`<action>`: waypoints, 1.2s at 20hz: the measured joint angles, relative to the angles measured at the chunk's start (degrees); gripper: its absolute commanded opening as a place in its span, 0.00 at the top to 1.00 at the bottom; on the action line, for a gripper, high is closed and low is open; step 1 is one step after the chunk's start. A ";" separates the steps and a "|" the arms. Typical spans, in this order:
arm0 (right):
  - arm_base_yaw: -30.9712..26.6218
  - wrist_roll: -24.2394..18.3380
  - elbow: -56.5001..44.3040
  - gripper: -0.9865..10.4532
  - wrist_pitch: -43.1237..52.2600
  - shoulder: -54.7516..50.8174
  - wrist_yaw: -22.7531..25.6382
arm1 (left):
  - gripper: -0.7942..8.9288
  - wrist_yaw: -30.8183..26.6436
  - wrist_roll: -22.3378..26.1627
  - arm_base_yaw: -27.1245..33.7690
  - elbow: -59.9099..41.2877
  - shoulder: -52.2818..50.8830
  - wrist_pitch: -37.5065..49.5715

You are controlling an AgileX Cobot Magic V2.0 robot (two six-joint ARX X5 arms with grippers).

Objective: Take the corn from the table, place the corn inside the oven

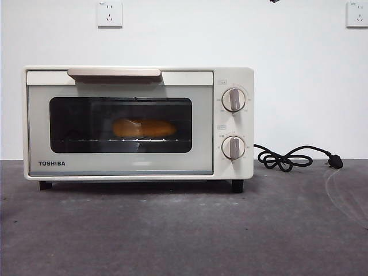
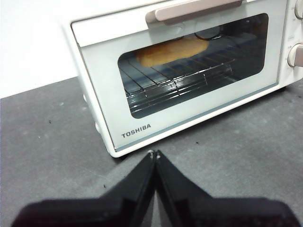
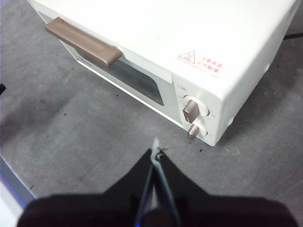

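The yellow-orange corn (image 1: pixel 144 127) lies on the wire rack inside the cream-white oven (image 1: pixel 138 167), seen through the dark glass of its closed door. The left wrist view shows the corn (image 2: pixel 173 51) on the rack behind the glass, under the bar handle (image 2: pixel 196 9). My left gripper (image 2: pixel 154 154) is shut and empty, hovering over the table (image 2: pixel 52 142) in front of the oven's lower left corner. My right gripper (image 3: pixel 156 152) is shut and empty, held above the table in front of the oven's knobs (image 3: pixel 191 109).
A black cord (image 1: pixel 290 158) with its plug lies coiled on the table to the right of the oven. Two wall sockets (image 1: pixel 109 14) sit on the white wall behind. A black arm tip (image 1: pixel 275 1) shows at the top edge.
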 measured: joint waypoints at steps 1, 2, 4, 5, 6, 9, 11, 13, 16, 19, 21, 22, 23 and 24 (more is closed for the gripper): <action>0.00 0.00 0.00 0.92 0.00 0.00 0.00 | 0.92 0.00 0.00 0.00 0.00 0.17 -0.02; 0.00 0.00 0.00 0.92 0.00 0.00 0.00 | 0.92 0.00 0.00 0.00 0.00 0.44 -0.02; 0.00 0.00 0.00 0.92 0.00 0.00 0.00 | 0.92 0.00 0.00 0.00 0.00 0.92 -0.02; 0.00 0.00 0.00 0.92 0.00 0.00 0.00 | 0.92 0.00 -0.02 0.00 0.00 1.14 -0.02; 0.00 0.00 0.00 0.92 0.00 0.00 0.00 | 0.92 0.00 -0.04 0.00 0.00 1.36 -0.02; 0.00 0.00 0.00 0.92 0.00 0.00 0.00 | 0.92 0.00 -0.17 0.00 0.00 2.10 -0.02; 0.00 0.00 0.02 0.92 0.00 0.00 -0.02 | 0.92 0.02 -0.22 0.00 0.00 2.62 -0.02; 0.00 0.00 0.00 0.92 0.00 0.00 0.00 | 0.92 0.00 -0.35 0.00 0.00 3.15 -0.02; 0.00 0.00 0.00 0.92 0.00 0.00 0.00 | 0.92 0.00 -0.35 0.00 0.00 3.85 -0.02; 0.00 0.00 0.00 0.92 0.00 0.00 0.00 | 0.92 0.00 -0.35 0.00 0.00 4.50 -0.02; 0.00 0.00 0.00 0.92 0.00 0.00 0.00 | 0.92 0.00 -0.35 0.00 0.00 4.92 -0.02; 0.00 -0.04 0.00 0.92 0.00 0.00 0.00 | 0.92 0.00 -0.35 0.00 0.00 5.14 -0.02; 0.00 -0.50 0.00 0.92 0.00 0.00 0.37 | 0.92 0.00 -0.37 0.00 0.00 5.33 -0.02; 0.00 -1.44 0.00 0.92 0.00 0.00 1.25 | 0.92 0.00 -0.37 0.00 0.00 5.57 -0.02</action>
